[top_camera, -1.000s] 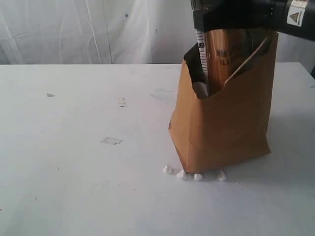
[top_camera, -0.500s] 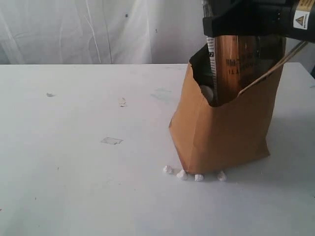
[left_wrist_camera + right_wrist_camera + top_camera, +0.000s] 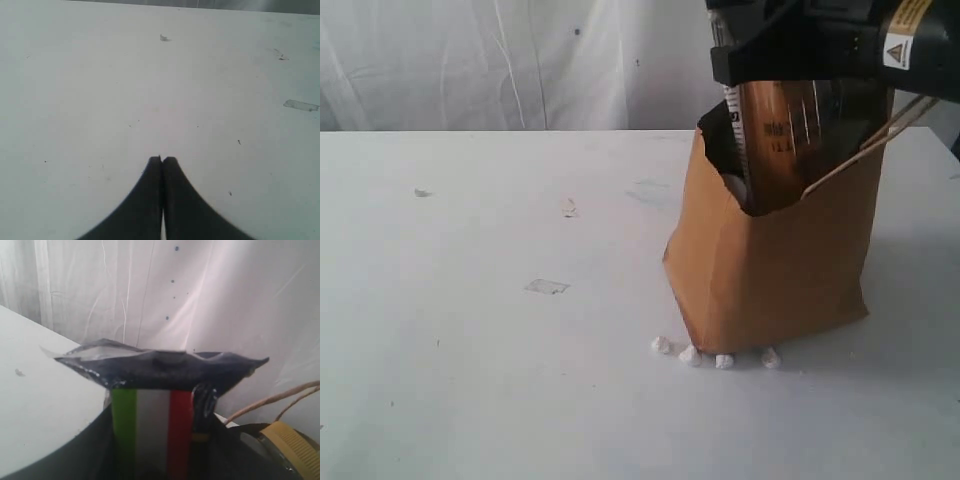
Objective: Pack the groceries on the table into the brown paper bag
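Note:
The brown paper bag (image 3: 770, 270) stands upright on the table (image 3: 470, 300), right of centre. My right gripper (image 3: 790, 60) is shut on the long spaghetti packet (image 3: 775, 140), which hangs upright with its lower end inside the bag's mouth. In the right wrist view the packet (image 3: 152, 425) shows green, white and red stripes between the fingers of the right gripper (image 3: 155, 440). Beside it are the jar's gold lid (image 3: 292, 445) and a twine handle (image 3: 270, 402). My left gripper (image 3: 162, 160) is shut and empty over bare tabletop (image 3: 100, 75). The other groceries are hidden.
Several tiny white crumbs (image 3: 692, 354) lie along the bag's front foot. A piece of clear tape (image 3: 546, 287) and small scuffs (image 3: 568, 208) mark the tabletop left of the bag. A white curtain (image 3: 520, 60) hangs behind the table.
The right gripper swung right with the spaghetti packet, then back left. The packet stayed in the bag's mouth and the bag's rim flexed. The left gripper's earlier state is not shown.

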Robot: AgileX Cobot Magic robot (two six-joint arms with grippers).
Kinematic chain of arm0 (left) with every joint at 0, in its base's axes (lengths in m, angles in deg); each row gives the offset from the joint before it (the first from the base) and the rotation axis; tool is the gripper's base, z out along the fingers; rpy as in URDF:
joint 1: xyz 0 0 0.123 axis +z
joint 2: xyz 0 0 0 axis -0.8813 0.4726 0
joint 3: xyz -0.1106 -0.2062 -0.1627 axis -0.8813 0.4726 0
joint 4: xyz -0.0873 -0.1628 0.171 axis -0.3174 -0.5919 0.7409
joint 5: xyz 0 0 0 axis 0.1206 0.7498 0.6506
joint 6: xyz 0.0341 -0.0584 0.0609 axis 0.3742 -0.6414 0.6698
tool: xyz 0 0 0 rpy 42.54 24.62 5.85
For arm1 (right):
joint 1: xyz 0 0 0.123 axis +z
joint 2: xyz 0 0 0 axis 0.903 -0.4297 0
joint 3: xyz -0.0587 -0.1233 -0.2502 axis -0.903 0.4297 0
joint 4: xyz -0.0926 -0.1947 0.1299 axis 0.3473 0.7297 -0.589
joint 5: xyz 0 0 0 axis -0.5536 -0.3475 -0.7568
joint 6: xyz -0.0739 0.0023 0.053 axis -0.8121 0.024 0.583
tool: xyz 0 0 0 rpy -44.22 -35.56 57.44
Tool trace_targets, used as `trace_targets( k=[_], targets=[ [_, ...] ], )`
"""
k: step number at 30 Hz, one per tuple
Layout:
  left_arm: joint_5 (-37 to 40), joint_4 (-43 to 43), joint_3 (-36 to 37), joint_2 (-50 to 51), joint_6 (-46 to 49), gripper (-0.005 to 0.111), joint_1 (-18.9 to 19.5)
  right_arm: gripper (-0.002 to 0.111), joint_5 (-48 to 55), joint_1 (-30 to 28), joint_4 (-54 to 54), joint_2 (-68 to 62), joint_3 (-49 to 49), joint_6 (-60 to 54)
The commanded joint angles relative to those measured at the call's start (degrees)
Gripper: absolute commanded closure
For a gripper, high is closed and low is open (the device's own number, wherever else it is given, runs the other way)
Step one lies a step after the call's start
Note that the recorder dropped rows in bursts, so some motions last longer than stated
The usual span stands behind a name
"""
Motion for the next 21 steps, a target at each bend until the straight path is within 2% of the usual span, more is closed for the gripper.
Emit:
trace_targets(
  k=[1,10,17,21],
  targets=[
    [-0.2,-0.1,0.0,-0.3,-0.3,0.107,0.1,0.071,1.5,-0.6,1.2,-1.6,0.0,-1.1],
    [-0.2,-0.1,0.0,-0.3,-0.3,0.107,0.1,0.062,3.7,-0.6,1.1,-1.6,0.0,-1.1],
    [-0.2,-0.1,0.0,-0.3,-0.3,0.107,0.1,0.048,5.3,-0.6,1.1,-1.6,0.0,-1.1],
    [-0.2,-0.1,0.0,-0.3,-0.3,0.107,0.1,0.047,6.1,-0.6,1.1,-1.6,0.0,-1.1]
  ],
)
